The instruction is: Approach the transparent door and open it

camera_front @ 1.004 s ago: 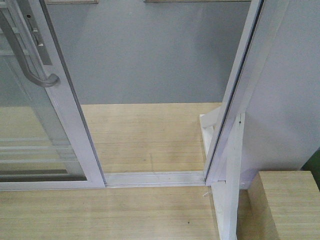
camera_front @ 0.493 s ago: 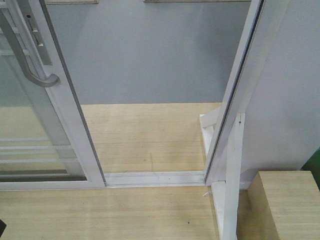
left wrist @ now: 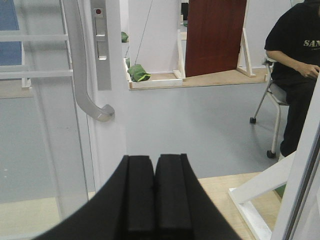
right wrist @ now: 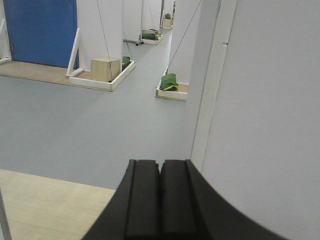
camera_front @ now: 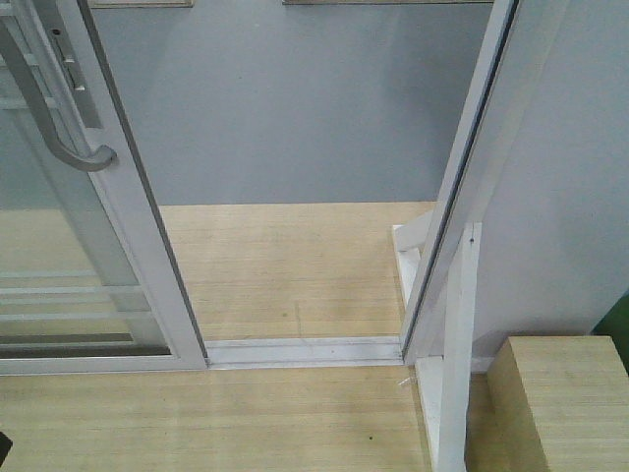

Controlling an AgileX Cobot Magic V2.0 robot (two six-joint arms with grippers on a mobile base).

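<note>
- From my left gripper (left wrist: 154, 192), pads pressed together with nothing between them, the transparent door (left wrist: 45, 125) stands ahead and to the left, slid aside, leaving the doorway open.
- Its curved pull handle (left wrist: 86, 75) runs vertically on the near stile, up and left of that gripper; I judge the left arm the nearer one.
- My right gripper (right wrist: 160, 197) is likewise pinched closed and empty, facing the white jamb (right wrist: 207, 95) on the opposite side.
- Underfoot: pale wood floor (camera_front: 285, 265), a white sill track (camera_front: 305, 350), then grey flooring (camera_front: 295, 108) beyond.
- A seated person (left wrist: 295, 65) waits in the room past the doorway.
</note>
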